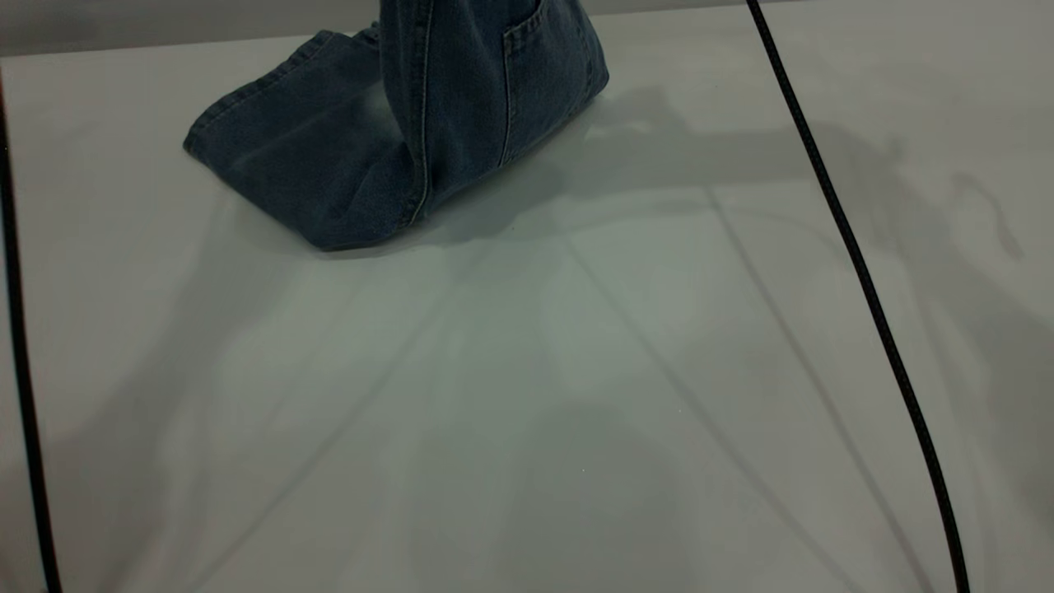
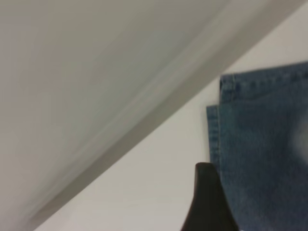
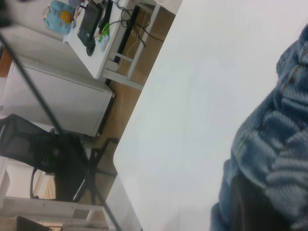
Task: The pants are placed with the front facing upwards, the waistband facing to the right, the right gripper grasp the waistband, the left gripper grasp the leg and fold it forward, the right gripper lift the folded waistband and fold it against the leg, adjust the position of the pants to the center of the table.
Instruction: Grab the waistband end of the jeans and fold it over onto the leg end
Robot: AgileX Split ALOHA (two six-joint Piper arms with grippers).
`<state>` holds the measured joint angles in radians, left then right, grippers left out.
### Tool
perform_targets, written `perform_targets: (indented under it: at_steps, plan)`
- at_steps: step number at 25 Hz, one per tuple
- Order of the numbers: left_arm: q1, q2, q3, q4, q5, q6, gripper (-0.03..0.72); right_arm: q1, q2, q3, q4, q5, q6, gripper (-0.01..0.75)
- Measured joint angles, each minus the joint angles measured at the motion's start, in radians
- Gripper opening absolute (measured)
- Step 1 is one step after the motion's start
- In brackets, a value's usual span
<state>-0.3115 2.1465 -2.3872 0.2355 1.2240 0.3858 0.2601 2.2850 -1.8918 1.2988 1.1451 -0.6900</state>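
At the far left of the exterior view a thin black cable (image 1: 20, 362) runs down the edge of the table (image 1: 527, 395), whose pale top stretches wide and bare toward me. Toward the back left of that top sit the denim pants (image 1: 346, 156): the leg ends lie flat on the table, hems pointing left, while the rest of the cloth rises steeply upward and out of the top of the view, showing a tan-stitched seam and the edge of a square pocket (image 1: 543, 74). In the left wrist view, the left gripper (image 2: 208, 202) shows only as one dark fingertip hanging over the white surface just beside the stacked hems of the pant legs (image 2: 260, 154); it touches no cloth there, and I cannot tell how far apart its fingers stand. Further right in the exterior view a second, thicker black cable (image 1: 856, 272) slants across the table from the top edge to the bottom right. In the right wrist view, the puckered waistband (image 3: 281, 159) is bunched up right against the camera, with a dark finger of the right gripper (image 3: 252, 207) pressed in under the gathered folds, clamped on that band and holding it above the table. Behind it, off the table edge, stand a black office chair (image 3: 53, 163) and a white side desk (image 3: 110, 33).
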Motion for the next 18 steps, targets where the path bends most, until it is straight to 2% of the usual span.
perform_targets:
  at_steps: [8, 18]
  plan:
    - [0.000, -0.123, 0.000, -0.062, 0.001, -0.084, 0.440, 0.000, 0.004, 0.000, 0.001, -0.040, -0.004, 0.079]
    - [0.000, -0.181, 0.000, -0.247, -0.001, -0.035, 0.440, 0.000, 0.110, -0.001, 0.096, -0.105, -0.059, 0.079]
